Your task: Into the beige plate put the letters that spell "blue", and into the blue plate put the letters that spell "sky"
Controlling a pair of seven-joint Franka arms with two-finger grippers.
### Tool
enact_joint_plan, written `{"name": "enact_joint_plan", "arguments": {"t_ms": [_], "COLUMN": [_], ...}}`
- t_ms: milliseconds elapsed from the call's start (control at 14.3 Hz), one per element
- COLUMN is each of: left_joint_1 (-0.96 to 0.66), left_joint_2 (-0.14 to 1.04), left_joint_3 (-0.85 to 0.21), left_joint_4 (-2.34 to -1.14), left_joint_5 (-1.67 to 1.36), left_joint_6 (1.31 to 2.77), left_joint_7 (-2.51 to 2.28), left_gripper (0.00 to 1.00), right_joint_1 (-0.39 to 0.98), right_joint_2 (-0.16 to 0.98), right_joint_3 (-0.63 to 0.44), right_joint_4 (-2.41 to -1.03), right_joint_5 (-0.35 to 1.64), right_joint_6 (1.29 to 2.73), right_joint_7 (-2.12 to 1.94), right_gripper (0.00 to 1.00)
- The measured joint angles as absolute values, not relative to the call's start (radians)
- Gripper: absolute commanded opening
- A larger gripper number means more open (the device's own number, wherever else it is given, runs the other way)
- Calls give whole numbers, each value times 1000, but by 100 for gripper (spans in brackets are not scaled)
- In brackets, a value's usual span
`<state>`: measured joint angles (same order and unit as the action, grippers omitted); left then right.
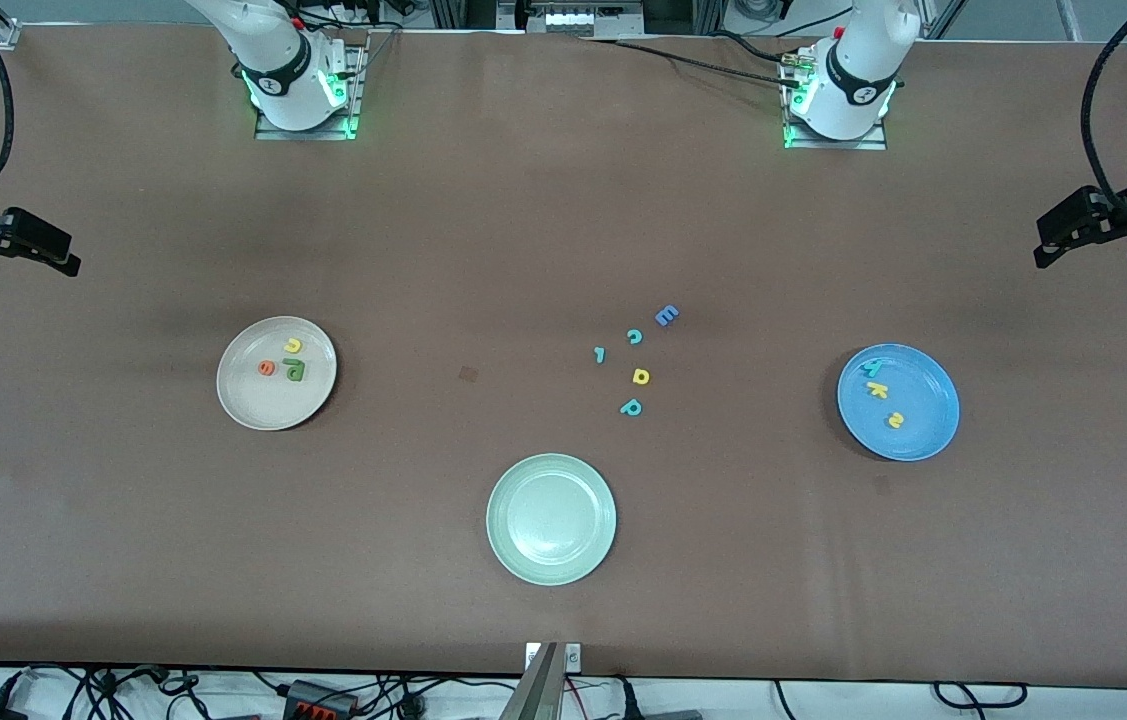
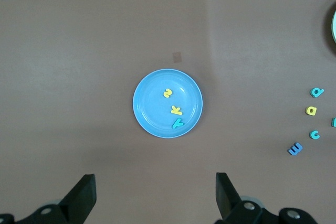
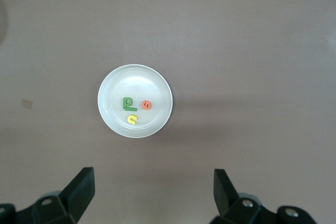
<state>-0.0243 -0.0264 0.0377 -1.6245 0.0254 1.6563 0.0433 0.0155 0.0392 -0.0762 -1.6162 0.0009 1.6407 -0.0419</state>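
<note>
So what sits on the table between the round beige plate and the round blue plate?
Front view: five loose small letters lie between the beige plate and the blue plate, nearer the blue one.

A pale green plate (image 1: pixel 551 518) lies nearest the front camera, with loose letters (image 1: pixel 635 360) (teal, yellow, blue) farther back.

- We see the beige plate (image 3: pixel 135 100), round and shallow, lying flat on the table ahead of the right gripper's (image 3: pixel 152 195) spread jaws, well apart from them
- In it lie a dark green b (image 3: pixel 129 103), orange e (image 3: pixel 147 105) and yellow u (image 3: pixel 133 119), close together
- The blue plate (image 2: pixel 149 116) lies likewise ahead of the left gripper's (image 2: pixel 155 195) spread jaws, holding a yellow s (image 2: pixel 167 93), yellow k (image 2: pixel 176 110) and teal y (image 2: pixel 178 124)
</note>
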Motion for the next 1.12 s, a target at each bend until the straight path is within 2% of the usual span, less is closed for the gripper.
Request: {"name": "enact_joint_plan", "arguments": {"t_ms": [1121], "left_joint_1": [-24], "left_joint_2": [-26], "left_joint_3": [38], "left_joint_4": [-1625], "left_joint_5": [25], "left_joint_6": [1656], "left_joint_7": [43], "left_gripper": [100], "right_joint_1": [0], "right_joint_2": [39], "right_joint_3": [-84], "right_joint_4": [-1626], "right_joint_5": [-9], "right_joint_6": [1637], "right_joint_7": [-42], "right_gripper": [100]}}
